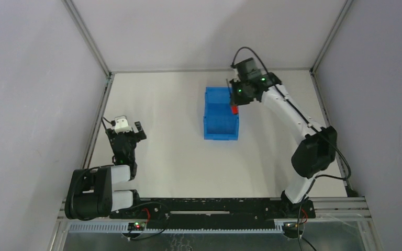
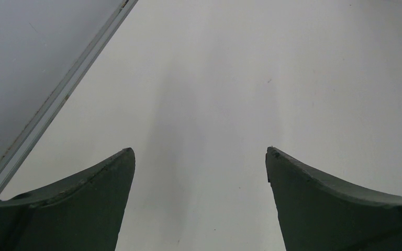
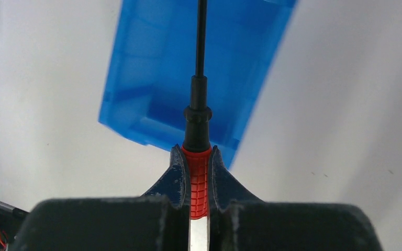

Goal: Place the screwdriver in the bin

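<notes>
Screwdriver (image 3: 197, 172) clamped between right fingers (image 3: 176, 175), above bin (image 3: 152, 68)

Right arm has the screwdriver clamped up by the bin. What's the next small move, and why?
Probably ease the right gripper further over the bin, then open. It is shut on the screwdriver, whose shaft already points across the bin's interior, but the handle looks level with the right wall.

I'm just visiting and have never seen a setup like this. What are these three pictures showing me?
Two robot arms are bolted to a white table. One picture looks down from above; the other two come from cameras on each wrist. The right end effector is shut on a red-handled screwdriver, held above a blue bin with its black shaft pointing out over the bin. The left end effector is open, holds nothing and sees only bare table. No other loose items show on the table.
</notes>
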Tool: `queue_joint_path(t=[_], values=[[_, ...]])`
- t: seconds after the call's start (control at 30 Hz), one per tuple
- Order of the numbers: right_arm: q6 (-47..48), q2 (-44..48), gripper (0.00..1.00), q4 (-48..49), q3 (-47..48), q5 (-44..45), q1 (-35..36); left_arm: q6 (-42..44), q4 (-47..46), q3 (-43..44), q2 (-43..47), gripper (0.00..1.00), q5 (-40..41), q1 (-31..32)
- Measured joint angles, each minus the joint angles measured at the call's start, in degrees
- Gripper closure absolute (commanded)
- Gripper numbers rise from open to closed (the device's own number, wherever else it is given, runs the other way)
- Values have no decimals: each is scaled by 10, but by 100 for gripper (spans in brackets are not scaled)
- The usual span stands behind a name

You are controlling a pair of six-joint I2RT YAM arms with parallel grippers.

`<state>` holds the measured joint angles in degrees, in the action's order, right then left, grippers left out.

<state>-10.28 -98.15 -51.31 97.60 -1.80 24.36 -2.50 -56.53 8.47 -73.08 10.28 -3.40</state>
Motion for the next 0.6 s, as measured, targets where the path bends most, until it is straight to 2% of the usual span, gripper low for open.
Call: queue_joint_path(t=[0.2, 0.33, 0.6], values=[[-16, -74, 93, 46, 3, 30, 63, 0, 0, 0, 0, 0, 0, 0], [-22, -89, 89, 95, -41, 54, 80, 0, 0, 0, 0, 0, 0, 0], [-30, -113, 71, 184, -118, 73, 91, 0, 0, 0, 0, 0, 0, 0]])
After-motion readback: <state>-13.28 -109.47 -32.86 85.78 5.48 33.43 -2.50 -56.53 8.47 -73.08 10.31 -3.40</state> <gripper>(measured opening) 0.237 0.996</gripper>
